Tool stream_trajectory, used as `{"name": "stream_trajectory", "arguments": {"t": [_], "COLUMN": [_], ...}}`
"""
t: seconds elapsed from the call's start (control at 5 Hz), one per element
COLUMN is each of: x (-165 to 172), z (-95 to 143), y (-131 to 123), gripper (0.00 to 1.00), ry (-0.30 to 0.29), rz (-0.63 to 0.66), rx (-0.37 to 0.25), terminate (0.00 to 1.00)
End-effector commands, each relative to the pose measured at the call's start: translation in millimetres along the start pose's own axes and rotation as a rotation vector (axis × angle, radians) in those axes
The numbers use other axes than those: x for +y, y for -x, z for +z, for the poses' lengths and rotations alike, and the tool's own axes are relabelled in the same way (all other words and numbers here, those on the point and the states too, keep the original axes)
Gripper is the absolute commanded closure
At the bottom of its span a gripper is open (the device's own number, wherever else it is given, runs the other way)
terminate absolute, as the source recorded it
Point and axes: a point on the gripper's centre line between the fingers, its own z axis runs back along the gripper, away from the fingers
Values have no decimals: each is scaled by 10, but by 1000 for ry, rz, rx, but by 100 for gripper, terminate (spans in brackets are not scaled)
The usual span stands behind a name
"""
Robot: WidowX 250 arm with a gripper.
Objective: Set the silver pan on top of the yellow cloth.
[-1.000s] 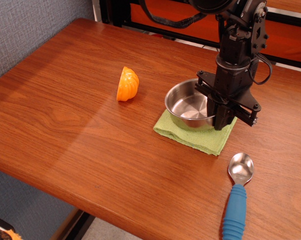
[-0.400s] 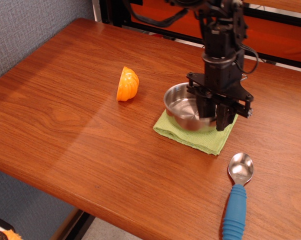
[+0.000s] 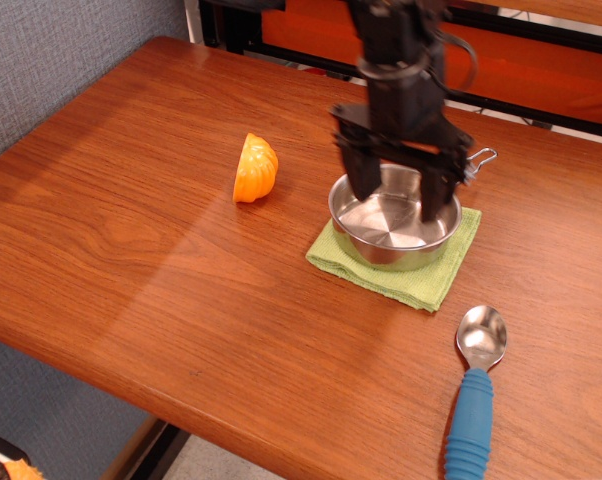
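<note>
Observation.image shows my gripper (image 3: 398, 204) spread open above the pan (image 3: 393, 222), which sits on the cloth (image 3: 427, 280). Bare table (image 3: 131, 220) lies open to the left.

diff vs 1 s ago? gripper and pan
The gripper let go of the silver pan's right rim, rose and swung left; it now hangs open over the pan, a finger above each side. The pan shifted slightly right on the yellow cloth, and its wire handle now shows at the far right. The cloth, orange piece and blue-handled spoon stayed put.
</note>
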Motion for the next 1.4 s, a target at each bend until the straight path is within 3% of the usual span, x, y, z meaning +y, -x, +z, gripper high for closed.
{"name": "stream_trajectory", "arguments": {"t": [0.0, 0.2, 0.4, 0.6, 0.8, 1.2], "x": [357, 401, 372, 217, 126, -95], "z": [444, 509, 758, 907, 1009, 1018], "y": [328, 471, 596, 740, 926, 1248], "gripper": [0, 0, 0, 0, 0, 0], "ry": [-140, -203, -211, -209, -197, -143], "rz": [143, 185, 199, 207, 228, 247], "rx": [15, 59, 23, 68, 75, 92], "terminate": [0, 0, 0, 0, 0, 0]}}
